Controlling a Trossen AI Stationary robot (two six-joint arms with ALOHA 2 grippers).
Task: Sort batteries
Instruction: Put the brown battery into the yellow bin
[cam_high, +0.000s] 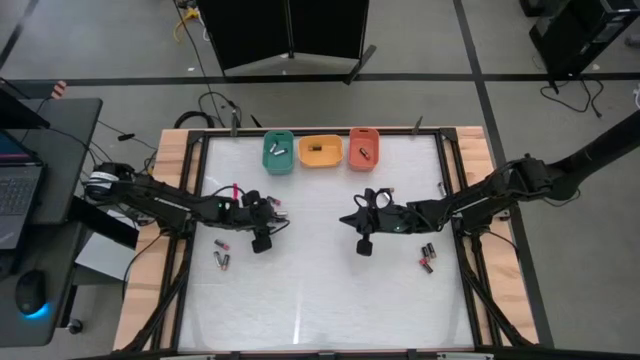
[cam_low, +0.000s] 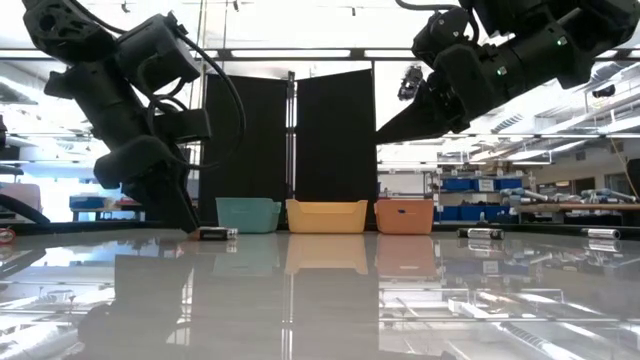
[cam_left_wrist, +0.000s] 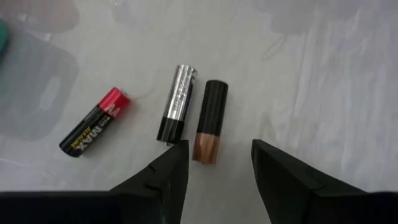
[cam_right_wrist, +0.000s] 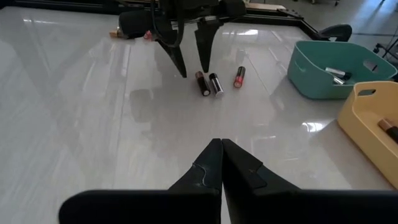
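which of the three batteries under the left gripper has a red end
The black battery with the red end, lying apart from the other two. The silver and black battery and the black battery with a copper end lie side by side.

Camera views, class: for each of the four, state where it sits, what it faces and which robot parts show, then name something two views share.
High: overhead, straight down; both arms, table.
Low: table height, facing three trays; both arms overhead.
Left wrist: on left arm, facing three batteries; open left tool.
Right wrist: on right arm, facing across; shut right tool, left tool beyond.
Shared: both wrists show the same three batteries.
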